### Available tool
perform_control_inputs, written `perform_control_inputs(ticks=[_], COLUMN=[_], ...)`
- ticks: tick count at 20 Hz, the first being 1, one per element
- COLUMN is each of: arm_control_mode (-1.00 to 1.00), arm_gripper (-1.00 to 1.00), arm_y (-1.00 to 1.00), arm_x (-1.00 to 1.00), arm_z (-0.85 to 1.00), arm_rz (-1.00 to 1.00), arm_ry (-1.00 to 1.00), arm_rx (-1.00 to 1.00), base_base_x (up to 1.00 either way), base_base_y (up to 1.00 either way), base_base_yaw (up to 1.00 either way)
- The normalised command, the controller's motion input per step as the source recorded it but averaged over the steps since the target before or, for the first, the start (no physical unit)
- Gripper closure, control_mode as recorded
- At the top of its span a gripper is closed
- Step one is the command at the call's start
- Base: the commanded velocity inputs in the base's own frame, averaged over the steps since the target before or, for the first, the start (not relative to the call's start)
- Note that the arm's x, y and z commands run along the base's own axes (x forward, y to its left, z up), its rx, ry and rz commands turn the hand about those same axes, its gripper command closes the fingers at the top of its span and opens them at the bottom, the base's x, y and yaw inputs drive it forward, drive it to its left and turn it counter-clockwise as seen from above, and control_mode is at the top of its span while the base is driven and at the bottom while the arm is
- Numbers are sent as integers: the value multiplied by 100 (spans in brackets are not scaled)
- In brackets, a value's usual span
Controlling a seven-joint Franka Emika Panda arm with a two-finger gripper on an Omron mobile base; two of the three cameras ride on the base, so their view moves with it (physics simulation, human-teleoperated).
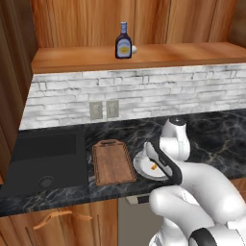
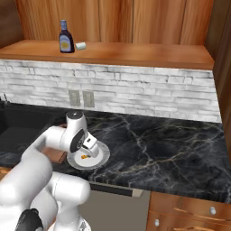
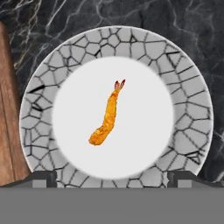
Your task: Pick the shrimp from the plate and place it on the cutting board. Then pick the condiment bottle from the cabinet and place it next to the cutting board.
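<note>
Jaws spread wide and empty, poised straight above the plate (image 3: 192, 109) on the dark marble bench (image 3: 175, 26). Dead centre beneath them lies the shrimp (image 3: 107, 116), a slim curved orange piece with a reddish tail. The cutting board (image 3: 6, 113) sits just beside the plate.

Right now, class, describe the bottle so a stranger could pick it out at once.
Look above the white brick wall to the wooden shelf. The bottle stands upright there beside a small white block. Unlike the block, it is tall, dark blue, with a blue cap and a round yellow label.
</note>
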Motion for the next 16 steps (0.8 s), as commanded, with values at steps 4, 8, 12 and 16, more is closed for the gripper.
perform_control_inputs(ticks=[4,8,12,16], arm_control_mode=[-100,-100,-100,-100], arm_gripper=[-100,-100,-100,-100], arm_y=[0,0,0,0], arm_x=[10,7,6,4], arm_z=[-40,-40,-35,-32], arm_rz=[-4,-3,-1,-1], arm_ry=[0,0,0,0], arm_rx=[0,0,0,1], base_base_x=[0,0,0,0], base_base_y=[0,0,0,0], base_base_yaw=[0,0,0,0])
